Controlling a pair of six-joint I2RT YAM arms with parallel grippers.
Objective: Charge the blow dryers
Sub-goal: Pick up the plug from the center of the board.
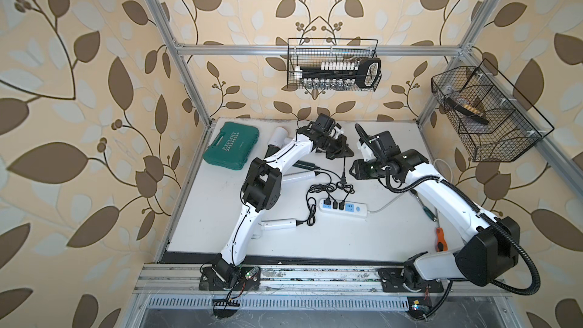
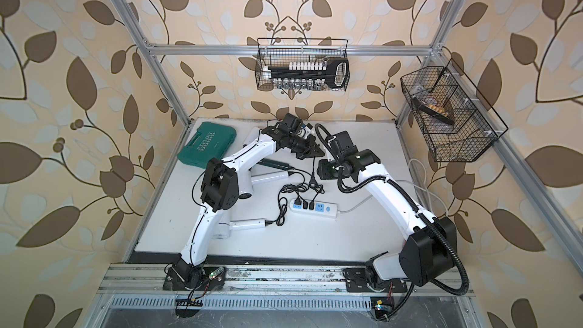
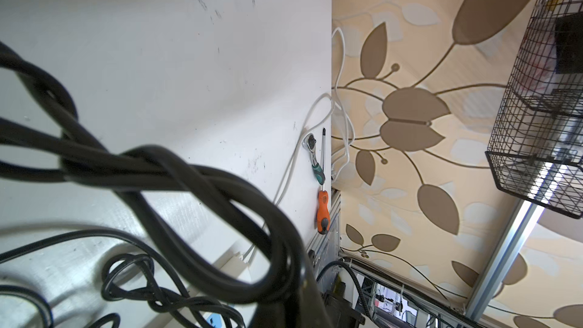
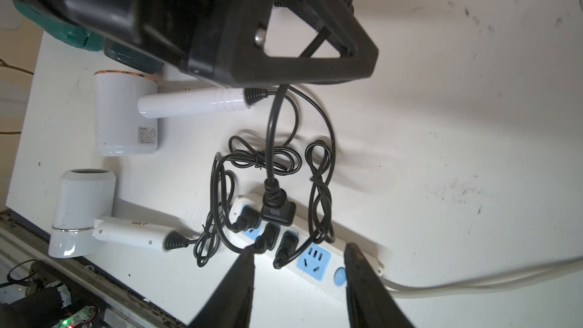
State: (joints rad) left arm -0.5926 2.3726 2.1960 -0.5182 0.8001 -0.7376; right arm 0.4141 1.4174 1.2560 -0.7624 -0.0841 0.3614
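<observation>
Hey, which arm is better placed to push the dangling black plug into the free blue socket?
Probably right. The open right claw hangs high over the white power strip, framing the free blue socket beside the dangling black plug. The left claw pinches only the black cord well above the plug.

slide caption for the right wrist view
Left end effector dangles a black plug by its cord above the power strip, one socket free; right end effector open alongside.
</observation>
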